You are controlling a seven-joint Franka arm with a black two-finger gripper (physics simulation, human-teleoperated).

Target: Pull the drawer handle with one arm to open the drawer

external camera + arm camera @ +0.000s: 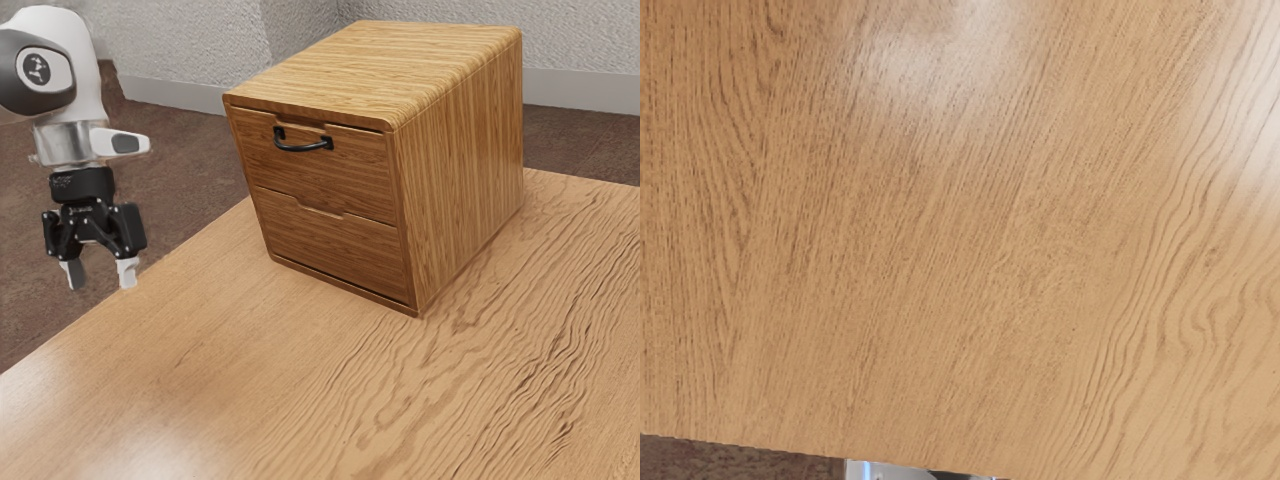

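Status for you: gripper (98,272) hangs at 9 o'clock in the exterior view, pointing straight down. Its fingers (127,272) are spread apart with nothing between them. It isn't touching anything. It sits up in the air by the table (400,400) edge on that side.

Your target, the drawer handle (302,143), is a black bar near the upper edge of the top drawer (330,185). From the gripper it lies at about 2 o'clock in the exterior view, well apart from the fingers. The handle hangs slightly tilted, its 3 o'clock end a bit lower than the other.

The top drawer front looks flush with the cabinet (460,170) face, so read it as closed. The lower drawer (335,240) just below it looks flush too. You can't make out a handle on that one.

The cabinet is a wood-grain box standing upright on the table, toward 12 o'clock in the exterior view. Its drawer face is turned toward 8 o'clock, roughly the gripper's side.

The wrist view gives you bare table grain under the hand, with a thin strip of brown floor (720,462) past the table edge. A small pale bit shows at that edge, too cut off to identify.

Behind the cabinet you have a rough pale wall (190,40) with a light baseboard.
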